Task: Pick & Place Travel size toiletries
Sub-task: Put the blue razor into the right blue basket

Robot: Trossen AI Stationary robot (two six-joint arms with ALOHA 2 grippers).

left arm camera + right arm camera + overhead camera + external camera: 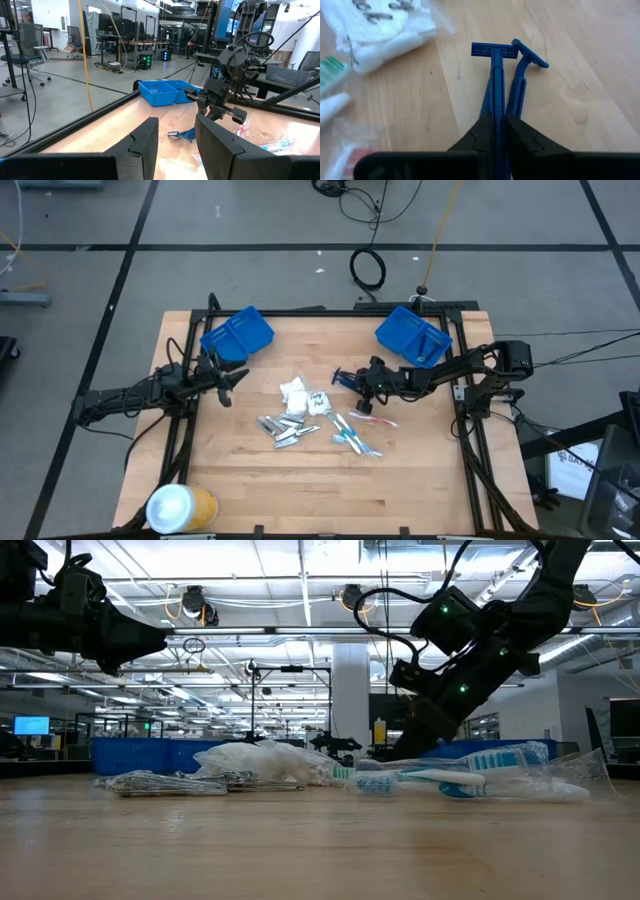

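three dark blue razors, one pinched over the others, white packets, silver tubes, toothbrushes heaped mid-table

I see bright ceiling strip lights glaring in the low view; the near desk blurs softly.

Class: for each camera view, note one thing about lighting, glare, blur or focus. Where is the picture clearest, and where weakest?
High view: even light, soft shadows under both arms. Low view: bright ceiling lights leave the arms as dark silhouettes; the near table is blurred. Left wrist view: its own fingers are soft. Right wrist view: clearest, the blue razors are crisp, while the white packets at the edge are blurred.
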